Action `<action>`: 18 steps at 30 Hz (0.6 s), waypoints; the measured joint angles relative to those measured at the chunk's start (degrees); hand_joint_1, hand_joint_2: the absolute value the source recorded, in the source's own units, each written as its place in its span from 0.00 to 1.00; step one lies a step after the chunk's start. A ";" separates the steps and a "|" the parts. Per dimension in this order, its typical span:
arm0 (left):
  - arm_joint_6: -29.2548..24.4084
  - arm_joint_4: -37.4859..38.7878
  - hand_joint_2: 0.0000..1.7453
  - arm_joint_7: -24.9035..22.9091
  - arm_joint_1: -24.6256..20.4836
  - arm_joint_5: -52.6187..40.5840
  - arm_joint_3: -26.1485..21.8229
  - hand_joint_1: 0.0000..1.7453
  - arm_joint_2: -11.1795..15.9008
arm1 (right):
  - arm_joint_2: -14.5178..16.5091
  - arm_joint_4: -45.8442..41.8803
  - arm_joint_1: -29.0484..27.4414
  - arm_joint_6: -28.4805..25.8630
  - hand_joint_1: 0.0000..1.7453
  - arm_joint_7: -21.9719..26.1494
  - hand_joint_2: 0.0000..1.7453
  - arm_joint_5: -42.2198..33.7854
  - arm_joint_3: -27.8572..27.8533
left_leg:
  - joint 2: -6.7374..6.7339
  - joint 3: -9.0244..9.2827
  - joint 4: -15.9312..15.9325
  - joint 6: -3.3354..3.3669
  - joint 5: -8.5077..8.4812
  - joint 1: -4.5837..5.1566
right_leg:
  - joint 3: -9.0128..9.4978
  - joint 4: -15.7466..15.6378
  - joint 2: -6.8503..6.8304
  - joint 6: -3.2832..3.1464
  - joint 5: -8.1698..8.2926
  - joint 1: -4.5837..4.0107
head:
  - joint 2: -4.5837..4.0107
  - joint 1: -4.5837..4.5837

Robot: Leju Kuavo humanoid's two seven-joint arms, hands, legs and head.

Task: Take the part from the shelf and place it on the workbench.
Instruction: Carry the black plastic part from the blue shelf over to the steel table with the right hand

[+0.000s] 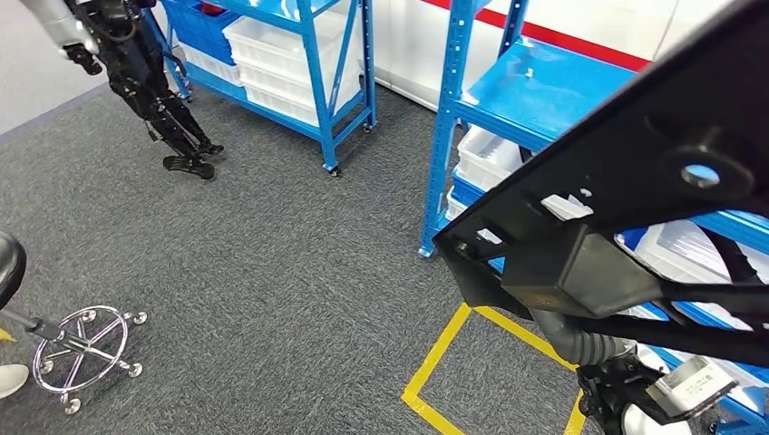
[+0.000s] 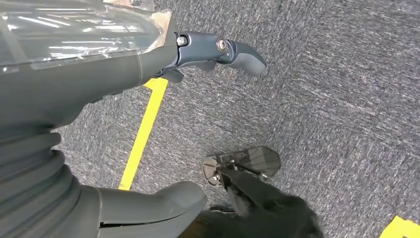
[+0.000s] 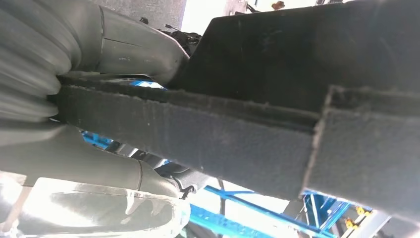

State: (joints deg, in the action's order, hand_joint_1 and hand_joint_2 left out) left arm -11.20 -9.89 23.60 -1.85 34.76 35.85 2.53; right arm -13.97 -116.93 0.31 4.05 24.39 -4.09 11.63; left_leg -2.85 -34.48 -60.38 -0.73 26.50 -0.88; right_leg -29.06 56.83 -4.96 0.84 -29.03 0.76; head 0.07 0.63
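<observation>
**Fingers clamped on a long black part, carried away from the shelf**

Fingers (image 3: 124, 47) of the right hand (image 3: 74, 124) close around an edge of the part (image 1: 626, 181), the thick thumb on one side of a felt-faced rim and the rest of the hand on the other, as the right wrist view shows. From the head view the part is raised in front of the camera, off the blue shelf (image 1: 535, 82) and well above the carpet (image 1: 272, 254). The left hand (image 2: 99, 74) hangs over the floor, its fingers (image 2: 233, 49) apart and holding nothing.

The part looks like a rigid moulded panel, long and flat with cut-outs and a boxy lug beneath; it should not flex, but its length probably makes it lever hard against a grip at one edge. The felt strip likely gives friction; bare plastic would be slicker. A hold nearer the middle, or a second hand under the far end, would steady it.

One end of the part runs out of frame, so its full length is unknown. The workbench cannot be made out, and how deep the fingers wrap the rim is hidden.
</observation>
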 joint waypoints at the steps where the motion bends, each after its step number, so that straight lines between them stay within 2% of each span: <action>1: 0.07 -0.01 1.00 0.09 -0.03 -0.08 0.01 0.00 -0.01 | -0.05 -0.49 -0.41 -0.17 1.00 0.14 1.00 0.10 -0.40 | -0.58 0.83 1.67 0.39 -0.28 0.23 | 0.03 0.02 -0.48 0.27 -0.10 -0.20 | 0.00 -0.07; 2: 0.15 -0.01 1.00 0.12 -0.04 -0.17 0.02 0.00 -0.02 | -0.11 -0.94 -0.82 -0.32 1.00 0.26 1.00 0.14 -0.79 | -0.48 0.82 2.02 0.85 -0.16 0.51 | 0.05 -0.02 -0.97 0.57 -0.13 -0.36 | 0.00 -0.18; 4: 0.31 0.01 1.00 0.12 0.03 -0.38 0.07 0.00 0.01 | -0.18 -1.73 -1.50 -0.53 1.00 0.46 1.00 0.12 -1.54 | 0.78 0.55 2.28 1.78 -0.50 0.64 | 0.03 0.01 -1.51 1.23 -0.28 -0.32 | 0.00 -0.31; 5: 0.51 0.01 1.00 0.13 0.04 -0.45 0.11 0.00 0.02 | -0.19 -2.07 -1.76 -0.52 1.00 0.56 1.00 0.07 -1.86 | 1.33 0.58 2.53 2.24 -0.74 0.62 | -0.23 0.54 -0.71 1.47 -0.72 -0.22 | 0.00 -0.37; 6: 0.78 0.02 1.00 0.19 0.03 -0.47 0.16 0.00 0.04 | -0.21 -2.42 -2.01 -0.42 1.00 0.69 1.00 -0.02 -2.19 | 1.86 0.60 2.78 2.68 -1.00 0.52 | -1.01 2.20 0.69 1.45 -1.74 -0.14 | 0.00 -0.45; 8: 1.42 0.01 1.00 0.52 -0.03 -0.28 0.21 0.00 0.16 | -0.22 -2.95 -2.72 0.10 1.00 0.94 1.00 -0.17 -2.83 | 2.98 0.49 2.97 3.26 -1.30 0.45 | -4.23 9.08 3.77 0.95 -5.00 -0.03 | 0.00 -0.67; 9: 1.69 0.01 1.00 0.80 -0.04 -0.14 0.21 0.00 0.24 | -0.24 -3.13 -3.23 0.44 1.00 1.03 1.00 -0.19 -3.11 | 3.66 0.35 2.96 3.41 -1.37 0.47 | -6.23 13.24 4.46 0.77 -6.59 -0.03 | 0.00 -0.72; 10: 1.90 0.02 1.00 1.03 -0.03 -0.01 0.20 0.00 0.30 | -0.24 -3.27 -3.84 0.80 1.00 1.10 1.00 -0.15 -3.35 | 4.43 0.25 2.95 3.47 -1.43 0.49 | -7.68 16.21 4.69 0.85 -7.47 -0.03 | 0.00 -0.73; 11: 2.09 0.02 1.00 1.22 -0.01 0.06 0.20 0.00 0.34 | -0.24 -3.42 -4.51 1.14 1.00 1.22 1.00 -0.10 -3.54 | 5.26 0.19 2.92 3.47 -1.50 0.49 | -8.16 17.09 4.79 1.20 -7.41 0.00 | 0.00 -0.74; 12: 2.33 0.03 1.00 1.27 0.01 0.06 0.21 0.00 0.37 | -0.24 -3.66 -5.21 1.43 1.00 1.44 1.00 -0.07 -3.73 | 6.15 0.17 2.85 3.41 -1.57 0.46 | -7.28 15.23 4.95 1.75 -6.29 0.13 | 0.00 -0.74; 14: 2.87 0.03 1.00 1.14 0.04 -0.15 0.25 0.00 0.41 | -0.23 -4.27 -6.42 1.97 1.00 2.06 1.00 -0.17 -4.11 | 7.85 0.07 2.55 3.10 -1.65 0.35 | -3.38 7.09 6.38 2.85 -2.96 0.64 | 0.00 -0.81; 15: 3.14 0.04 1.00 0.98 0.06 -0.35 0.29 0.00 0.44 | -0.20 -4.60 -6.96 2.21 1.00 2.35 1.00 -0.29 -4.30 | 8.57 -0.06 2.30 2.84 -1.63 0.42 | -1.77 3.56 7.15 2.98 -1.69 0.83 | 0.00 -0.82; 16: 3.37 0.04 1.00 0.71 0.11 -0.58 0.37 0.00 0.47 | -0.18 -4.93 -7.53 2.41 1.00 2.54 1.00 -0.44 -4.49 | 9.14 -0.25 2.15 2.54 -1.65 0.51 | -0.91 1.63 7.68 2.80 -1.06 0.89 | 0.00 -0.82; 17: 3.63 0.05 1.00 0.29 0.22 -0.92 0.53 0.00 0.49 | -0.13 -5.28 -8.11 2.63 1.00 2.63 1.00 -0.60 -4.71 | 9.61 -0.45 2.11 2.19 -1.72 0.59 | -0.62 1.05 7.80 2.41 -0.90 0.81 | 0.00 -0.82; 18: 3.98 0.08 1.00 -0.29 0.42 -1.35 0.84 0.00 0.48 | -0.04 -5.73 -8.74 2.90 1.00 2.66 1.00 -0.75 -4.91 | 10.06 -0.62 2.13 1.84 -1.86 0.61 | -0.58 1.08 7.28 1.91 -0.73 0.61 | 0.00 -0.79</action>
State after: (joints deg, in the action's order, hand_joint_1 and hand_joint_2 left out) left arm -7.22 -9.81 23.31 -1.43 33.41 36.69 3.01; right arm -14.01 -122.66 -8.43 6.95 27.04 -4.84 6.72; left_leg 7.20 -35.11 -58.24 1.11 24.65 -0.27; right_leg -29.63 57.91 2.32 2.76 -29.76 1.38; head 0.07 -0.16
